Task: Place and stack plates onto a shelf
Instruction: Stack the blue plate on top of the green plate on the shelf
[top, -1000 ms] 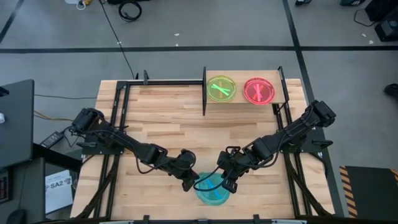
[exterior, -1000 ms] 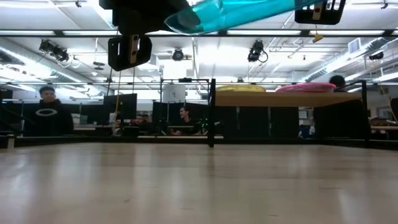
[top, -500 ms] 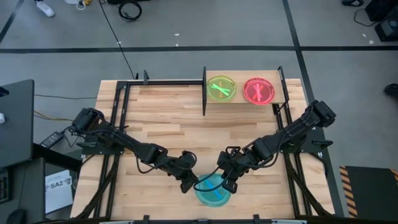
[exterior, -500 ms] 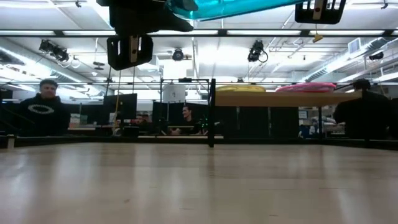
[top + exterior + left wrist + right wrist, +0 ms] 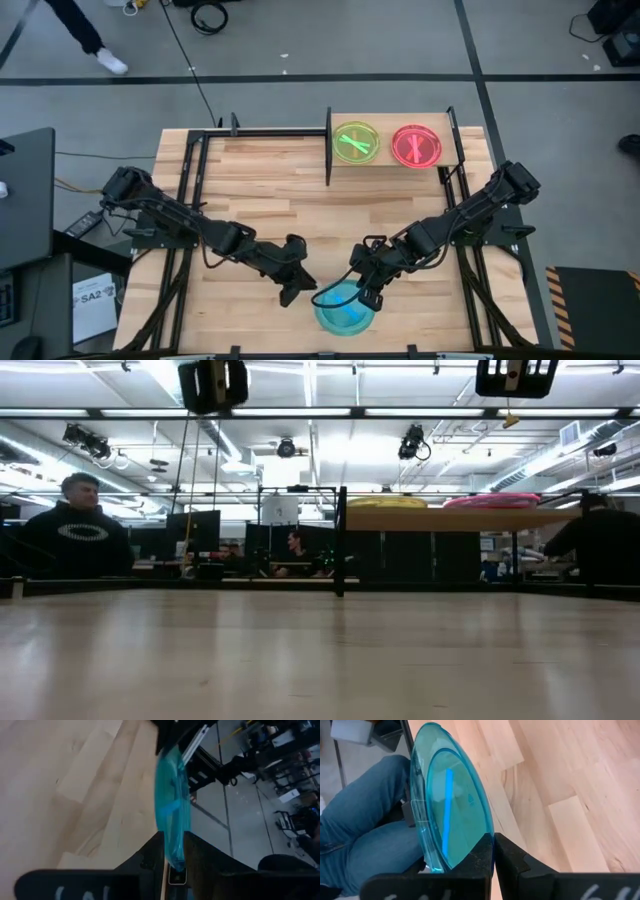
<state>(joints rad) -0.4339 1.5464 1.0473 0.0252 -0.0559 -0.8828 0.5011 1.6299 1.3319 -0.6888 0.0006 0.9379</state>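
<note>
One teal plate (image 5: 343,308) sits pinched in our right gripper (image 5: 366,296) at the table's (image 5: 260,190) near edge; left gripper (image 5: 287,292) apart, its opening unclear; we hold the plate still.

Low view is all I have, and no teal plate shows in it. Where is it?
Observer: The teal plate is held above the near edge of the table, higher than your frame reaches.
Operator: Which arm has it?
Observer: The right end effector is shut on its rim.
Operator: And the left one?
Observer: The left end effector sits at the plate's opposite side with its fingers apart. I cannot tell whether it touches the plate.
</note>
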